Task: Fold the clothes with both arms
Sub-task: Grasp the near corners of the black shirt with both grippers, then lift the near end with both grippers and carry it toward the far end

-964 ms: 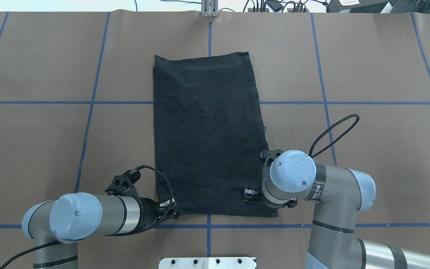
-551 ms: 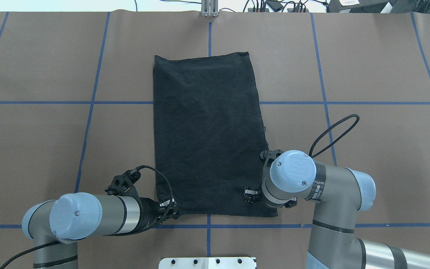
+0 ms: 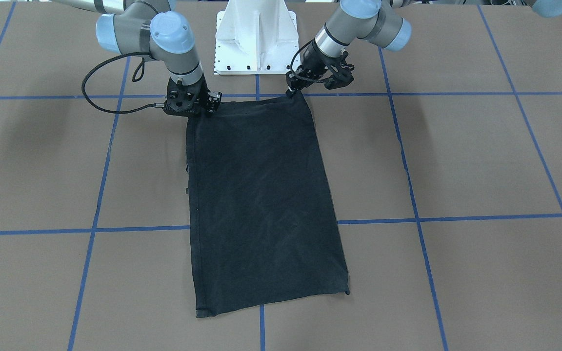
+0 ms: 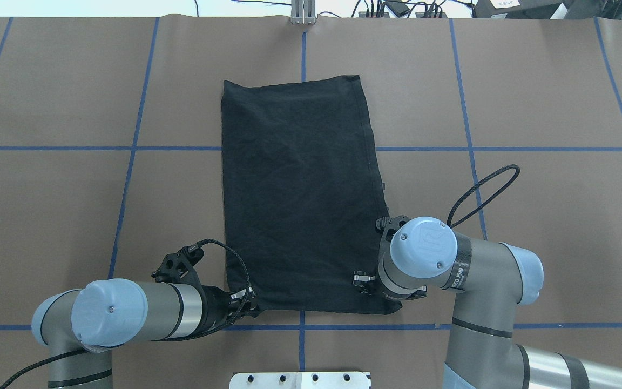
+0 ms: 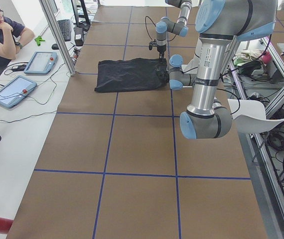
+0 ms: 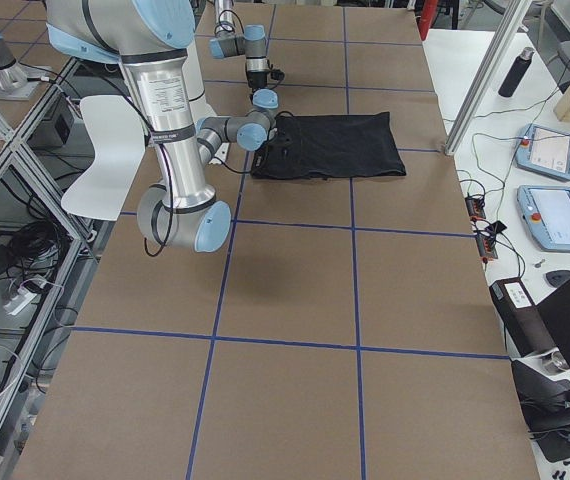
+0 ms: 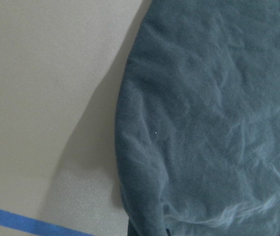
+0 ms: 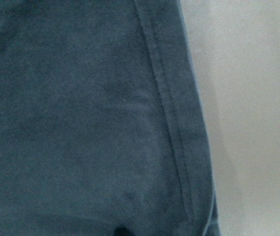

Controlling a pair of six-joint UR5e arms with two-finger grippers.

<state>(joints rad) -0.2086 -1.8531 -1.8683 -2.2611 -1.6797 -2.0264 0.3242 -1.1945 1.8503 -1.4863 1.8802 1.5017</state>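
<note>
A black T-shirt point(image 4: 300, 200) lies flat on a brown table point(image 4: 532, 108), with a robot gripper at each of its two near corners.

The shirt is folded into a long, plain rectangle in the middle of the table, its long side running away from the robot across the blue tape lines point(image 4: 73, 148). The left gripper point(image 4: 252, 308) is at the near left corner, pinching the cloth, which bunches and lifts slightly off the table there. The right gripper point(image 3: 208, 108) points down onto the near right corner; its fingers are hidden, so I cannot tell whether they are spread or pressed together.
</note>
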